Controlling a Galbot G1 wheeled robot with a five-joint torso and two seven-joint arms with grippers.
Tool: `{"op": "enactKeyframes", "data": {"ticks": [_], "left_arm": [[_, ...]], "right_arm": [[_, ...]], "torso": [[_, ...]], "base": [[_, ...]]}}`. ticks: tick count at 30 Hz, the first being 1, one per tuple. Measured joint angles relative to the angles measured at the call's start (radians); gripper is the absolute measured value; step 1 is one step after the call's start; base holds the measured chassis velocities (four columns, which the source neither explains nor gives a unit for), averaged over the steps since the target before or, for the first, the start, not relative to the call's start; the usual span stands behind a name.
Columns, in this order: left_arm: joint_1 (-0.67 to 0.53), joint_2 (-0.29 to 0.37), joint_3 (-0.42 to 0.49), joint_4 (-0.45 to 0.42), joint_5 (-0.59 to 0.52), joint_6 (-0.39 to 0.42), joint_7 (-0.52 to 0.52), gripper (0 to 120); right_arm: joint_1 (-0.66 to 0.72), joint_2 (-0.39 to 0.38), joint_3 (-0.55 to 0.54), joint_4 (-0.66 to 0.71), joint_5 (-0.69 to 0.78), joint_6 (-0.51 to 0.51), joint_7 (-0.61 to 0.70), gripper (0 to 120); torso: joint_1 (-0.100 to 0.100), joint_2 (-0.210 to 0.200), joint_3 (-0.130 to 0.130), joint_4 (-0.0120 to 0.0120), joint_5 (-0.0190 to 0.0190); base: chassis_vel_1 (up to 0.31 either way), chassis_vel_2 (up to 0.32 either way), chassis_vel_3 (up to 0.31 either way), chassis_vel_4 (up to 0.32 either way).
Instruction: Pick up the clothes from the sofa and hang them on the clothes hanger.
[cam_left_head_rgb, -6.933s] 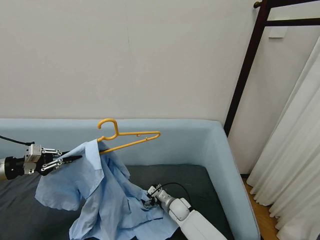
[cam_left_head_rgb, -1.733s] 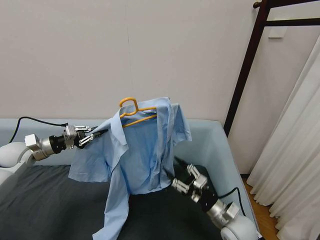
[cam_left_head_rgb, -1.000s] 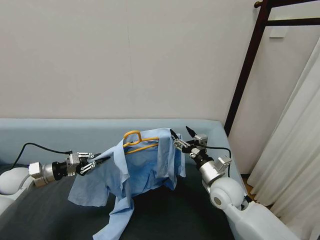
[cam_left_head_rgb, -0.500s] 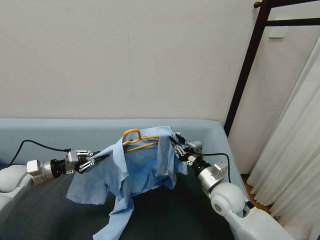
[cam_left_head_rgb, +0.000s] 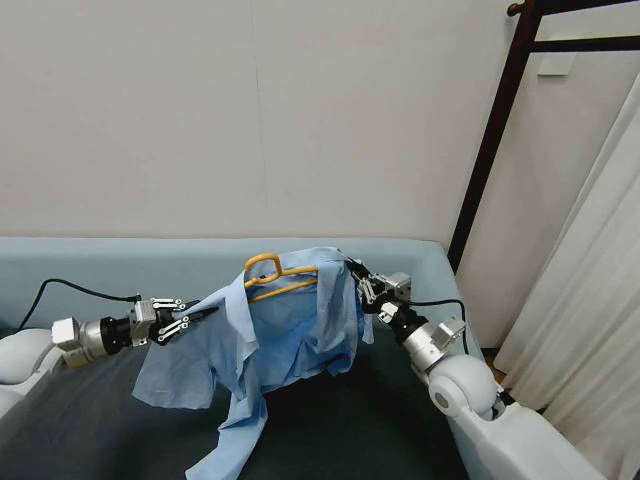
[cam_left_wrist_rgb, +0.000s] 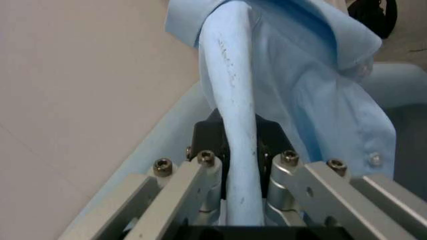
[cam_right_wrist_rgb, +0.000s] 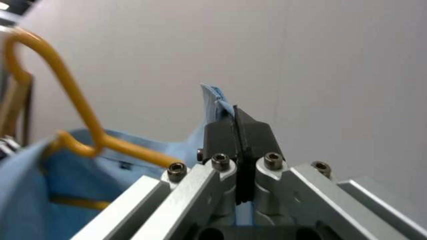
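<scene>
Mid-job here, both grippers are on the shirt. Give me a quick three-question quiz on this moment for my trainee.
1. True or false: the blue shirt lies flat on the sofa, off the orange hanger.
2. What is the left gripper shut on? A) the hanger's hook B) shirt fabric C) a cable
3. Fill in: the gripper pinching the shirt's edge nearer the dark wooden rack is the robot's ____ one.

Key: 1 false, the shirt is draped over the hanger; 2 B; 3 right gripper.
</scene>
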Motion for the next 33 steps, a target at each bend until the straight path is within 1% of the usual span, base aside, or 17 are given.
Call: {"op": "enactKeyframes", "data": {"ticks": [3,7,10,11,13,16,17,21,33], "left_arm": [[-0.016,-0.019,0.017,0.011,0.000,0.000,-0.015,7],[-0.037,-0.036,0.040,0.017,-0.022,0.000,-0.016,7],[-0.084,-0.056,0.077,0.029,-0.041,0.000,-0.017,7],[-0.084,-0.056,0.077,0.029,-0.041,0.000,-0.017,7],[-0.109,-0.064,0.097,0.040,-0.048,0.000,-0.017,7],[-0.148,-0.076,0.133,0.062,-0.052,0.000,-0.017,7],[-0.148,-0.076,0.133,0.062,-0.052,0.000,-0.017,7],[-0.199,-0.091,0.185,0.086,-0.053,0.000,-0.014,7],[-0.292,-0.098,0.265,0.130,-0.080,0.002,0.015,7]], "right_arm": [[0.010,0.000,-0.009,0.023,-0.027,0.048,-0.069,0],[0.011,0.003,-0.020,0.033,-0.079,0.059,-0.079,0],[-0.009,0.008,-0.018,0.026,-0.267,0.041,-0.025,0],[-0.009,0.008,-0.018,0.026,-0.267,0.041,-0.025,0],[-0.031,0.004,-0.016,0.025,-0.336,0.030,-0.013,0],[-0.062,0.001,-0.010,0.023,-0.393,0.039,-0.052,0],[-0.062,0.001,-0.010,0.023,-0.393,0.039,-0.052,0],[-0.086,0.003,0.015,0.013,-0.389,0.078,-0.172,0],[-0.085,0.000,0.041,-0.014,-0.357,0.098,-0.306,0]], "torso": [[0.000,0.000,0.000,-0.0001,-0.0001],[0.000,0.000,0.000,0.0000,-0.0003],[0.000,0.000,0.000,-0.0001,0.0000],[0.000,0.000,0.000,-0.0001,0.0000],[0.000,0.000,0.000,-0.0003,0.0001],[0.000,0.000,0.000,-0.0003,0.0001],[0.000,0.000,0.000,-0.0003,0.0001],[0.000,0.000,0.000,-0.0002,0.0000],[0.000,0.000,0.000,-0.0001,-0.0001]], "base": [[0.000,0.000,0.000,0.000],[0.000,0.000,0.000,0.000],[0.000,0.000,0.000,0.000],[0.000,0.000,0.000,0.000],[0.000,0.000,0.000,0.000],[0.000,0.000,0.000,0.000],[0.000,0.000,0.000,0.000],[0.000,0.000,0.000,0.000],[0.000,0.000,0.000,0.000]]}}
